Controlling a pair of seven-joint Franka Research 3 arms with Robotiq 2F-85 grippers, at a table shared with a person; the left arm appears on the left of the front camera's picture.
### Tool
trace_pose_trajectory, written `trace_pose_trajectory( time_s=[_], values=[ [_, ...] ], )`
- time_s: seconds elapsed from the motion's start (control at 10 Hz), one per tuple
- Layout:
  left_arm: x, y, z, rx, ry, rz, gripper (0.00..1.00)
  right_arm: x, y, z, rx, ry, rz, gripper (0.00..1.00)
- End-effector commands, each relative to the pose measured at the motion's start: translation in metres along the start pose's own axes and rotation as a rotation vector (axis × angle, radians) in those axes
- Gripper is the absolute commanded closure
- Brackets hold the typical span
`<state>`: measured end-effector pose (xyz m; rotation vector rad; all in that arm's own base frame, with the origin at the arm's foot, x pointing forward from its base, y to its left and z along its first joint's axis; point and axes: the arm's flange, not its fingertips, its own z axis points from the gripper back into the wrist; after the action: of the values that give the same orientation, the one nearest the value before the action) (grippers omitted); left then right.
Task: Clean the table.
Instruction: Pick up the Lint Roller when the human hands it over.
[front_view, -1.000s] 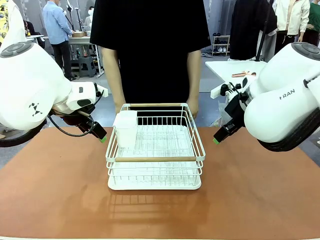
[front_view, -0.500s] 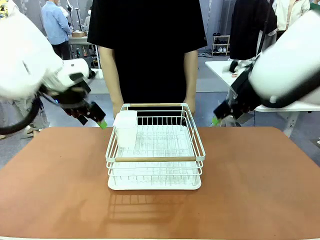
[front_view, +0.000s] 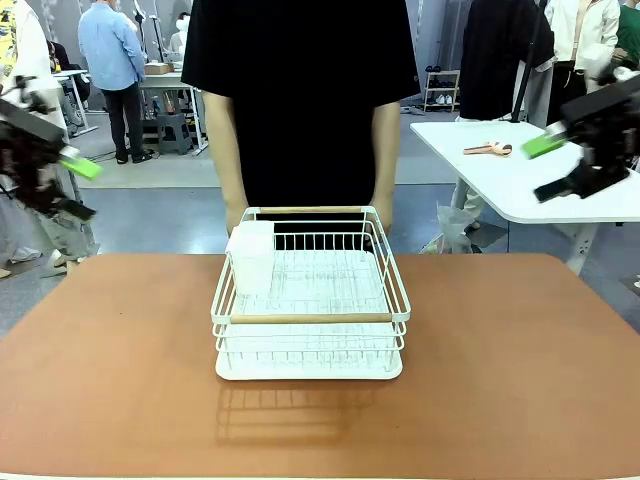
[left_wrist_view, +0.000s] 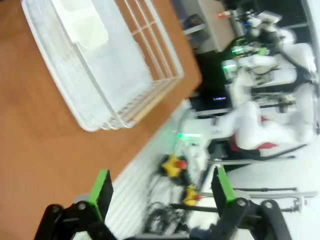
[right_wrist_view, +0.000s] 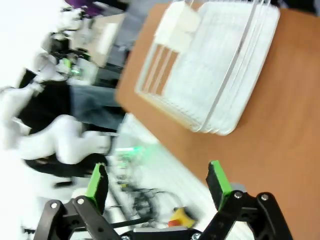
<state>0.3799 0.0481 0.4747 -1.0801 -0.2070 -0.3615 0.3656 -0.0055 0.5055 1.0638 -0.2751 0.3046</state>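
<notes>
Front view: the reddish-brown table (front_view: 120, 380) spans the lower half of the picture. A white wire dish rack (front_view: 310, 318) with wooden bars stands at mid-width, nearer the far edge than the near one. A white square cup (front_view: 252, 258) sits in the rack's far-left corner. A person (front_view: 300, 100) in a black shirt stands right behind the far edge, forearms hanging down toward the rack. The left gripper (front_view: 80, 190) hangs in the air beyond the table's left edge, blurred, its fingers apart and holding nothing. The right gripper (front_view: 545, 170) hangs high beyond the right edge, in front of a white side table (front_view: 520, 185), its fingers likewise apart and empty. A small orange-brown object (front_view: 488, 148) lies on that side table.

Left wrist view: the left gripper (left_wrist_view: 162, 190) shows both green pads spread wide with nothing between them. The table (left_wrist_view: 40, 125) fills the upper left, carrying the dish rack (left_wrist_view: 165, 60) and the cup (left_wrist_view: 82, 25). Past the table's edge lie cables and a yellow box with a red button (left_wrist_view: 172, 166).

Right wrist view: the right gripper (right_wrist_view: 157, 182) also stands wide apart and empty. The table (right_wrist_view: 280, 135) runs along the right side, with the dish rack (right_wrist_view: 220, 100) and the cup (right_wrist_view: 177, 22) at the top.
</notes>
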Motion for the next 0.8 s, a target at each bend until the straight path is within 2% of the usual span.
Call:
trace_pose_trajectory(
  time_s=[0.0, 0.1, 0.2, 0.3, 0.5, 0.7],
  values=[
    [-0.006, 0.036, 0.025, -0.159, -0.061, 0.102, 0.00, -0.002, -0.039, 0.028, 0.073, -0.005, -0.150, 0.00],
    [-0.020, 0.049, 0.041, -0.179, -0.063, 0.078, 0.00, -0.012, -0.051, 0.050, 0.094, -0.023, -0.211, 0.00],
    [-0.031, 0.064, 0.061, -0.216, -0.123, 0.103, 0.00, -0.023, -0.067, 0.072, 0.150, -0.029, -0.259, 0.00],
    [-0.044, 0.082, 0.080, -0.244, -0.156, 0.152, 0.00, -0.038, -0.081, 0.093, 0.155, -0.047, -0.302, 0.00],
    [-0.064, 0.103, 0.102, -0.278, -0.173, 0.178, 0.00, -0.058, -0.097, 0.125, 0.170, -0.101, -0.338, 0.00],
    [-0.068, 0.108, 0.106, -0.286, -0.176, 0.201, 0.00, -0.065, -0.102, 0.132, 0.169, -0.117, -0.357, 0.00]
  ],
)
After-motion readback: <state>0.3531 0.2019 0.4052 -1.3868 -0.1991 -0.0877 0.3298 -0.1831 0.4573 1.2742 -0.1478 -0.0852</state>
